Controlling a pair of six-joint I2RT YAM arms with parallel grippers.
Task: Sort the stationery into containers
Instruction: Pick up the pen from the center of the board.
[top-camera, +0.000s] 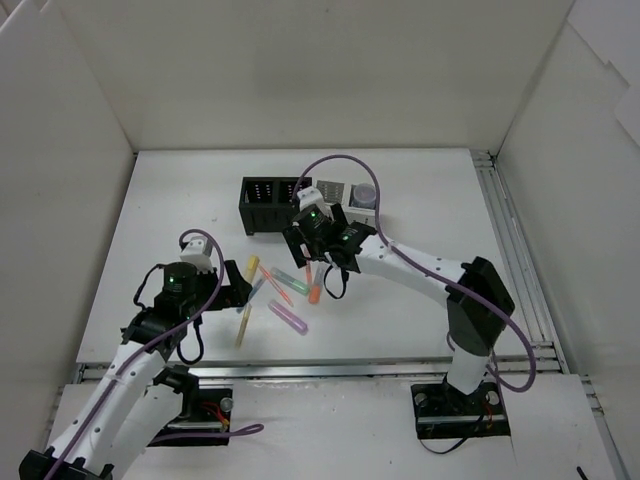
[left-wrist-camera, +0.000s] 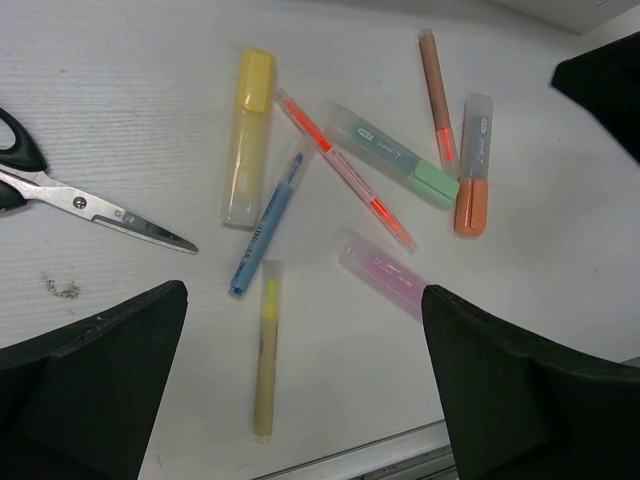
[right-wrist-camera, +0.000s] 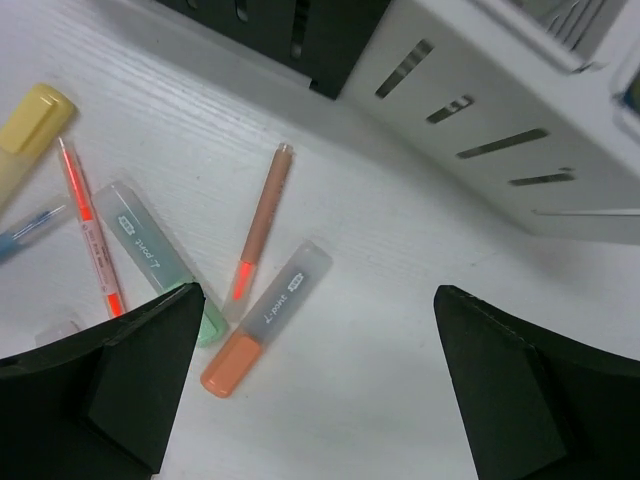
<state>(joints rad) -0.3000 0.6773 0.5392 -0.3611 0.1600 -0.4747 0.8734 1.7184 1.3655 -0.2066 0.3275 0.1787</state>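
Note:
Several markers and pens lie loose on the white table between the two arms. In the left wrist view I see a yellow marker (left-wrist-camera: 247, 135), a blue pen (left-wrist-camera: 268, 222), a thin yellow pen (left-wrist-camera: 265, 350), a red pen (left-wrist-camera: 345, 170), a green marker (left-wrist-camera: 393, 155), an orange marker (left-wrist-camera: 472, 165), a brown pen (left-wrist-camera: 437, 95) and a pink marker (left-wrist-camera: 385, 272). My left gripper (left-wrist-camera: 303, 330) hangs open and empty above them. My right gripper (right-wrist-camera: 318, 330) is open and empty, roughly above the orange marker (right-wrist-camera: 265, 320). The black organiser (top-camera: 270, 205) and the white organiser (top-camera: 350, 200) stand side by side behind.
Scissors (left-wrist-camera: 80, 200) lie left of the yellow marker. A round greyish thing (top-camera: 366, 192) sits in the white organiser's right compartment. The table's near metal rail (left-wrist-camera: 400, 455) runs close below the thin yellow pen. White walls enclose the table.

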